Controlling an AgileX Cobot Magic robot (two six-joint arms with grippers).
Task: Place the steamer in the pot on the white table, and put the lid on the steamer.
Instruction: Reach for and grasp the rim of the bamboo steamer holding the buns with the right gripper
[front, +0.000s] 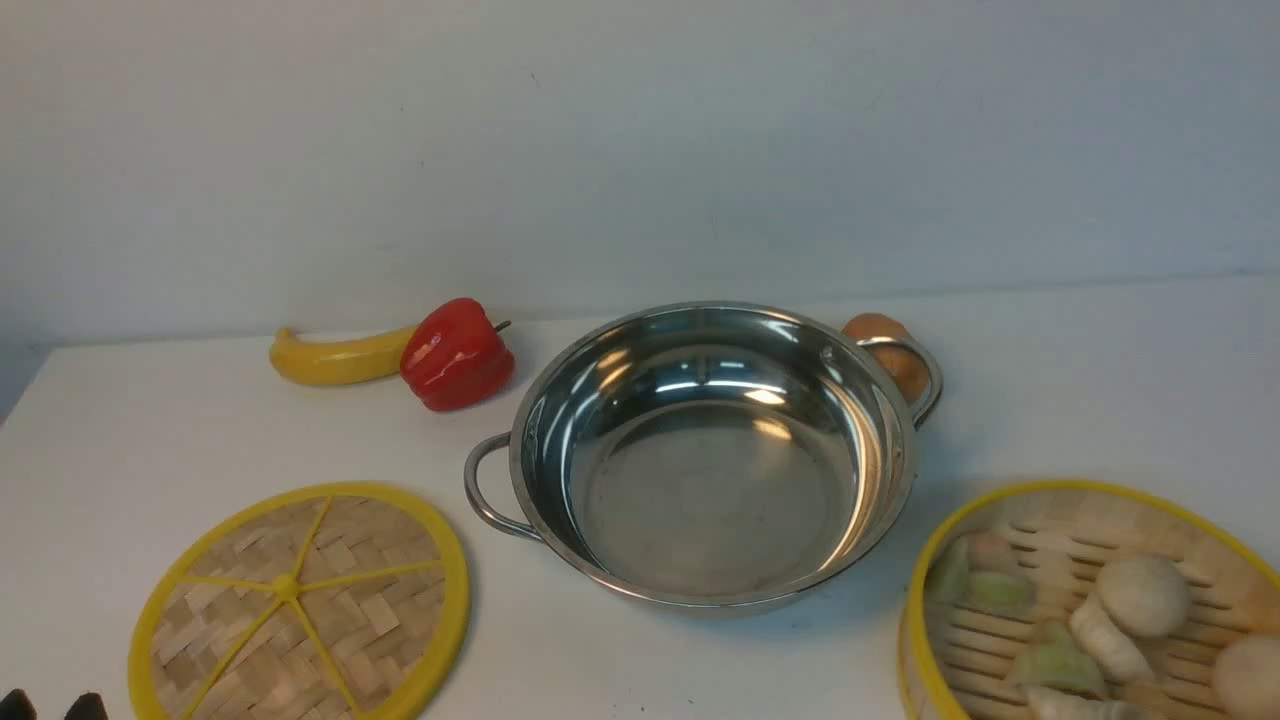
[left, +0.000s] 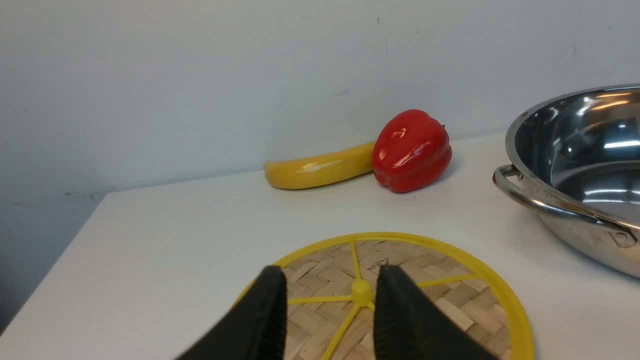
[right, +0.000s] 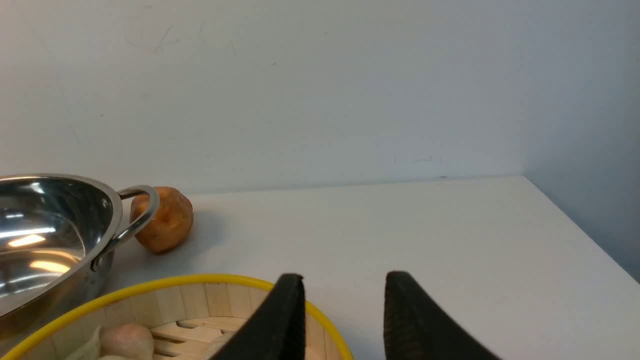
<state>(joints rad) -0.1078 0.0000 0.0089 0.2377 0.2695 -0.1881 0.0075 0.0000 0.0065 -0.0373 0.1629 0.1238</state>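
Steamer (front: 1090, 505) (dumplings (front: 1140, 595), perhaps) beside pot (front: 600, 400), pepper (front: 456, 354) beyond; left claw (left: 332, 272) and right claw (right: 345, 277) spread.

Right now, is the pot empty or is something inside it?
Empty: the pot shows only bare, shiny steel inside.

Lid (front: 300, 603) left, pot (front: 712, 470) centre, steamer (front: 1040, 540) right, perhaps dumplings (front: 1100, 625)

Lid (front: 287, 587): yellow rim, spokes, tan herringbone weave. Pot (front: 715, 450) shiny silver. Pepper (front: 457, 353) red. Banana (front: 335, 358) yellow.
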